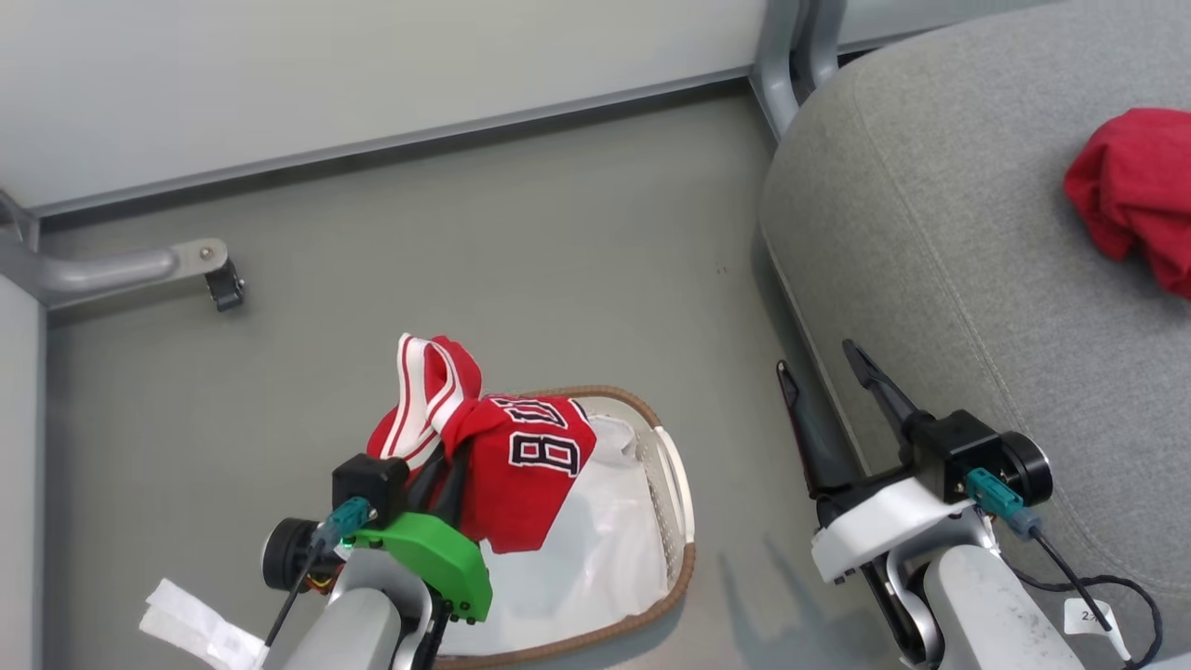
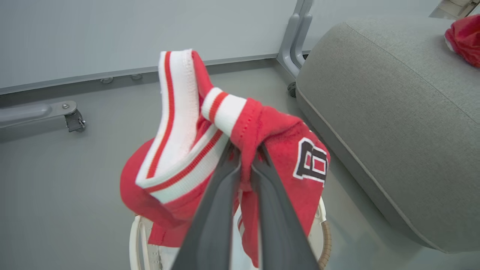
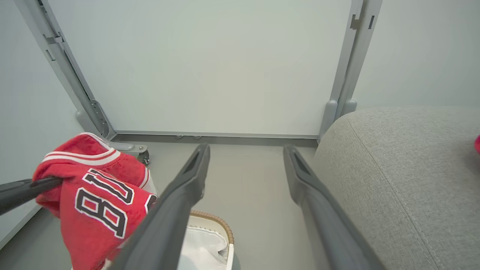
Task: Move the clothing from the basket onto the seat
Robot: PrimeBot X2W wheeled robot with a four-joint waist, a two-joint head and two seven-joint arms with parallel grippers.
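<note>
My left tool (image 2: 245, 157) pinched the numbered jersey (image 1: 526, 465) above the basket (image 1: 687, 507). My right tool (image 1: 823, 358) stood spread near the seat (image 1: 930, 242), at its left edge.

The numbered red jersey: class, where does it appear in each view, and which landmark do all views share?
Head view: jersey lower centre-left, over the basket.
Left wrist view: jersey centre, gripped in the left pincer.
Right wrist view: jersey lower left.
Shared landmark: the grey seat, at the right of each.

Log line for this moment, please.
left gripper: shut on jersey, over basket | right gripper: open | red garment: on seat
</note>
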